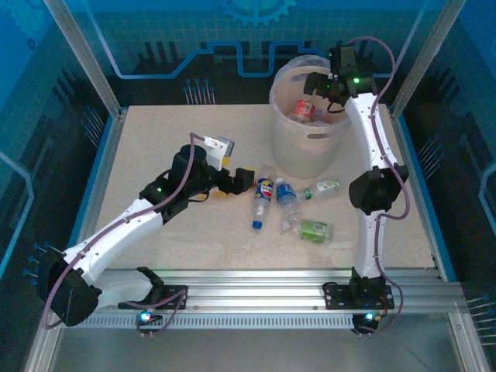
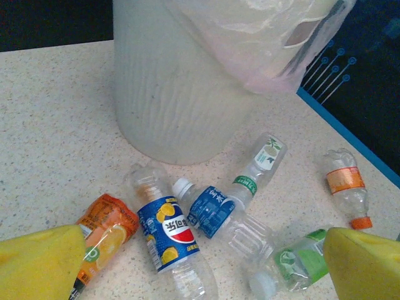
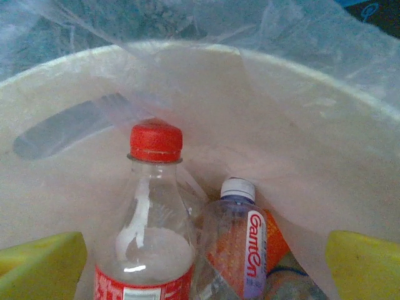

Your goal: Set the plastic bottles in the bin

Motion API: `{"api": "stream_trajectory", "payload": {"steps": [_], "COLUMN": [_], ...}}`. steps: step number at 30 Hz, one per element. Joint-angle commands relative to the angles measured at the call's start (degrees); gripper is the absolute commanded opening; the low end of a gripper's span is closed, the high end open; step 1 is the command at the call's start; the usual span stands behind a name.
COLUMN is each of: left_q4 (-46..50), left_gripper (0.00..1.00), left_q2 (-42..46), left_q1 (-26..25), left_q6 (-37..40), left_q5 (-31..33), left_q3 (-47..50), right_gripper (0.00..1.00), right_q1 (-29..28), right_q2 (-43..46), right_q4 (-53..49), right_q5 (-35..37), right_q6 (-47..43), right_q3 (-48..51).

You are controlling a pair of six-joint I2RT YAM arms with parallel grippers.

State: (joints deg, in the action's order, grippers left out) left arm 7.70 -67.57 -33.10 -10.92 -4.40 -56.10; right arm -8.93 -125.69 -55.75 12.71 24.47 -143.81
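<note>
Yellow-tipped jaws apart, my right gripper (image 3: 206,265) is hovering over the bin (image 1: 310,147), left gripper (image 1: 244,180) gaping beside plastic bottles (image 2: 169,234).

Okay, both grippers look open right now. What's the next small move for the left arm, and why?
Probably lower the left gripper onto the orange-labelled bottle beside the Pepsi one and close. Its jaws stand open with that bottle lying below between them, beside the bin. The right gripper is open over bottles already inside the bin, holding nothing.
</note>
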Motion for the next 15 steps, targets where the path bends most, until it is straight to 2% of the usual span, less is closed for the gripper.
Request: {"api": "stream_trajectory", "payload": {"steps": [1, 9, 15], "left_q4": [2.3, 7.71, 16.83], "left_gripper": [0.99, 0.99, 0.99], "left_q2": [-0.28, -0.29, -1.99], "left_q1": [0.66, 2.04, 4.58], "left_q6": [-2.19, -2.26, 2.0], "left_q5": [2.51, 5.22, 6.39], "left_q3": [-1.14, -0.68, -2.7], "right_gripper": [1.0, 1.0, 1.0], "right_q1": [-1.81, -5.2, -7.88], "right_q2": [5.14, 13.53, 23.58], "right_q4": [-1.3, -0.68, 1.45], "right_q5": [2.75, 2.28, 1.24], "right_q6": [-3.1, -5.3, -5.59], "right_q3": [1.16, 8.42, 19.99]}}
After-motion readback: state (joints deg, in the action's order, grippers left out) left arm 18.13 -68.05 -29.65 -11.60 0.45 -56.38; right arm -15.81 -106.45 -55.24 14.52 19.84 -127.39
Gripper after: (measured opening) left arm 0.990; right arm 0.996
